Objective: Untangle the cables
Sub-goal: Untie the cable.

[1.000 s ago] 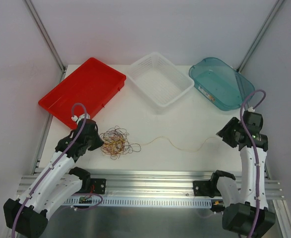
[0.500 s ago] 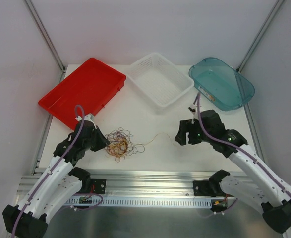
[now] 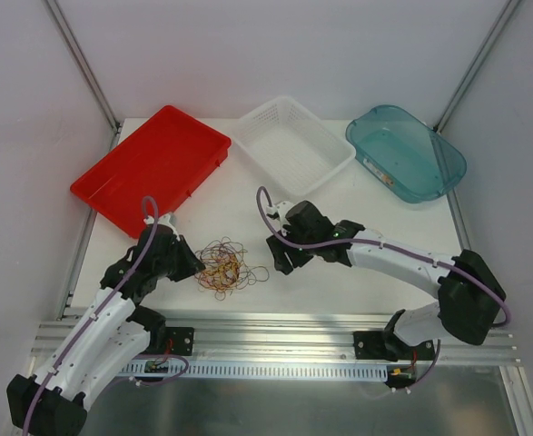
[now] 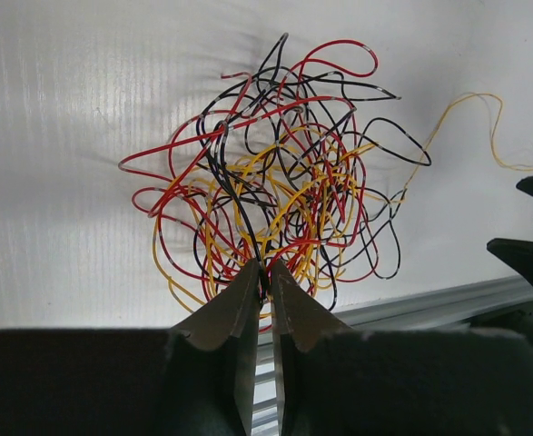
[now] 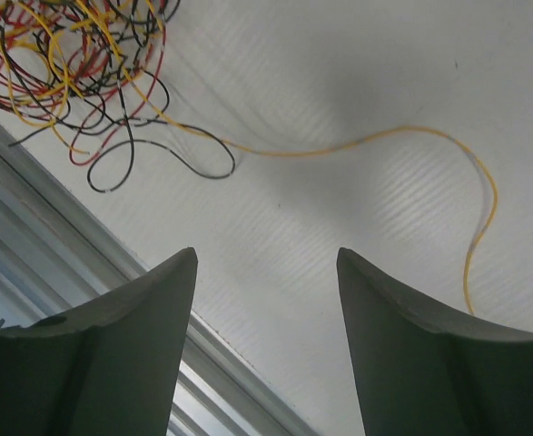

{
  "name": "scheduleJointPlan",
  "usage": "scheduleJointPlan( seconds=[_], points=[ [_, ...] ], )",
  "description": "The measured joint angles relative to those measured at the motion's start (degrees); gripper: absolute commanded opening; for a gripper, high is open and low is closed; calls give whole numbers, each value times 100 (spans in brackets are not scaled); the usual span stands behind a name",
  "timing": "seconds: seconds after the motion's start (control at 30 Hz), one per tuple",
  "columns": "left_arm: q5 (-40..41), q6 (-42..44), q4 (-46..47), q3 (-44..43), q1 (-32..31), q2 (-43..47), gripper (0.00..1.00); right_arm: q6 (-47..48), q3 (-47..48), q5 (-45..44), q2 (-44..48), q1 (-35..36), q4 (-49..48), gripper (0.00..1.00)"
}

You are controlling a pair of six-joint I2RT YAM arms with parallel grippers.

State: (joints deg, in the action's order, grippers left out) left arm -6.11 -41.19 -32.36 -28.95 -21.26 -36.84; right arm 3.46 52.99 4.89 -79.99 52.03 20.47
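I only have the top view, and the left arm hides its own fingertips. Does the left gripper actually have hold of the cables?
Observer: Yes. The left wrist view shows the left gripper shut on a few strands at the near edge of the cables.
Operator: Anything in the right one?
Observer: No. The right gripper is open and holds nothing.
Operator: Where is the loose yellow strand?
Observer: The yellow strand lies on the table ahead of that gripper, trailing out of the tangle.
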Motion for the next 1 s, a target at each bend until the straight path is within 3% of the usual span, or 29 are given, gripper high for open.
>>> scheduleJointPlan(
  seconds=[0.4, 1.0],
  points=[
    [-94, 39, 59, 85, 0, -127, 9, 387, 306, 203, -1335, 66, -844, 60],
    [-109, 76, 229, 149, 0, -369, 9, 402, 304, 828, -1585, 149, -1661, 55]
  ],
)
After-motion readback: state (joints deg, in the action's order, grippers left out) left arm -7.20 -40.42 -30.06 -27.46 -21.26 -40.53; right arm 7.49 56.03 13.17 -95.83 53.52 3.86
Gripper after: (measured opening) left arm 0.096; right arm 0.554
